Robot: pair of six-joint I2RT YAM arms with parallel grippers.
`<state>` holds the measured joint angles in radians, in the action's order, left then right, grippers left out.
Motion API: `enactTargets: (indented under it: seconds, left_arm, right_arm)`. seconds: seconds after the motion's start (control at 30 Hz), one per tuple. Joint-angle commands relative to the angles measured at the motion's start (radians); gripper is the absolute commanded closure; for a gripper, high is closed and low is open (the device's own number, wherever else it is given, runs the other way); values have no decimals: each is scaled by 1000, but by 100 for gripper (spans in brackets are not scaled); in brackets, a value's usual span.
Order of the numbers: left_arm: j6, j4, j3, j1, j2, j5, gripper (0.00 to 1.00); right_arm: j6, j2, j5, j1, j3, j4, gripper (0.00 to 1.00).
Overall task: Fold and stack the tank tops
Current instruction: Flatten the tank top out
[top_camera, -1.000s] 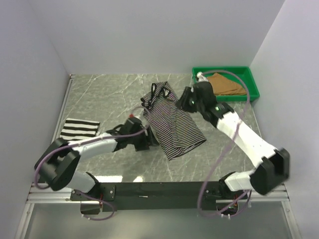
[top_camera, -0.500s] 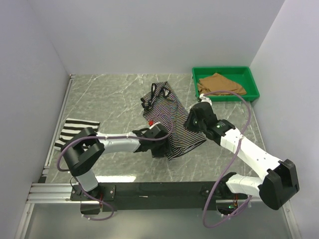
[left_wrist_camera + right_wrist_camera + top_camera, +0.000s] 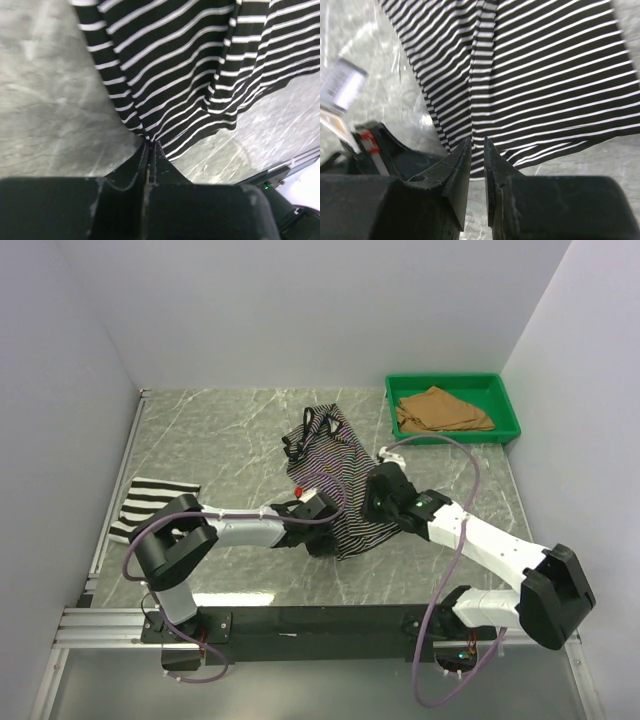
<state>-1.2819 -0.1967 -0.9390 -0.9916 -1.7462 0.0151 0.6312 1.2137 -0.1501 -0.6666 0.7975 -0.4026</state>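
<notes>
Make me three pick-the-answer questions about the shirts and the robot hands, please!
1. Where is the brown top?
A) on the bare table
B) in the green tray
C) under an arm

2. How many tops are there?
A) one
B) five
C) three

3. What is the left gripper doing?
A) pinching the thin-striped top
B) standing wide open
C) holding the tray

Answers:
1 B, it lies inside the tray's walls.
2 C, there is the brown one, the thin-striped one, and the wide-striped top folded at the left.
3 A, its fingers are shut on that top's near edge.
</notes>
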Motion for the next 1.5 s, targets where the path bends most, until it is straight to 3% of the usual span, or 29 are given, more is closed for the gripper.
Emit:
enactTargets:
  seconds: [0.0,0.2,0.37,0.63,0.97,1.1,1.47]
  left_arm:
    - [-23,-57,96,28,28,48,99]
    - [-40,-32,175,44,86,49,99]
    - [-50,-10,210,57,109,43,99]
    - [-53,9,252,84,143,31,99]
    - [-56,59,295,113,151,-7,100]
    - [-63,88,328,133,155,-33,99]
    - [-60,164,398,177,125,-93,99]
  right_arm:
    - [-19,45,-31,-43,26,31,76]
    - [-18,179,-120,-180,117,-13,74]
    - [1,274,-187,-267,195,-47,65]
    - [35,417,-328,-335,282,-139,57]
    - [48,510,-356,-355,302,-134,56]
    - [67,517,-365,-358,299,-131,57]
    - [73,325,-338,-360,170,8,57]
